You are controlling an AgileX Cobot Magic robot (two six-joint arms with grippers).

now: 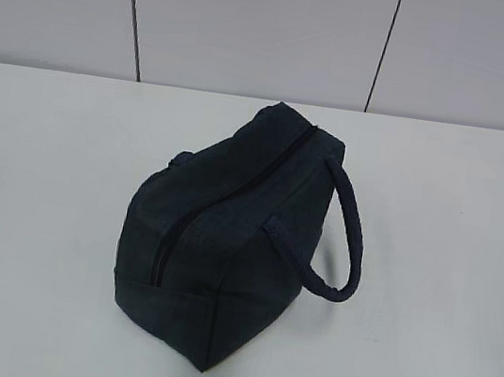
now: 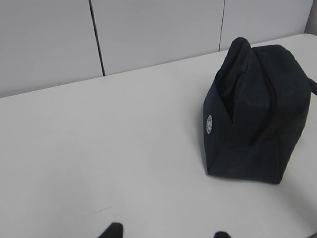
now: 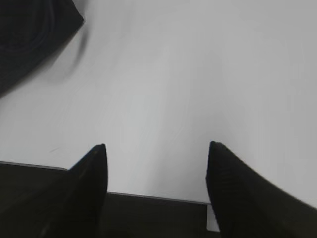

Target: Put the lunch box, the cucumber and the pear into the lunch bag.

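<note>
The dark navy lunch bag (image 1: 226, 232) stands in the middle of the white table, its zipper (image 1: 233, 190) shut along the top and its loop handle (image 1: 345, 236) hanging to the right. It shows at the right of the left wrist view (image 2: 257, 119) and as a corner at the top left of the right wrist view (image 3: 29, 34). The lunch box, cucumber and pear are out of view. My left gripper (image 2: 166, 232) is open and empty over bare table, left of the bag. My right gripper (image 3: 156, 148) is open and empty above the table's front edge.
The white table (image 1: 441, 321) spreads around the bag. A grey panelled wall (image 1: 257, 28) stands behind it. The table's front edge (image 3: 158, 197) shows between my right fingers, with dark space below.
</note>
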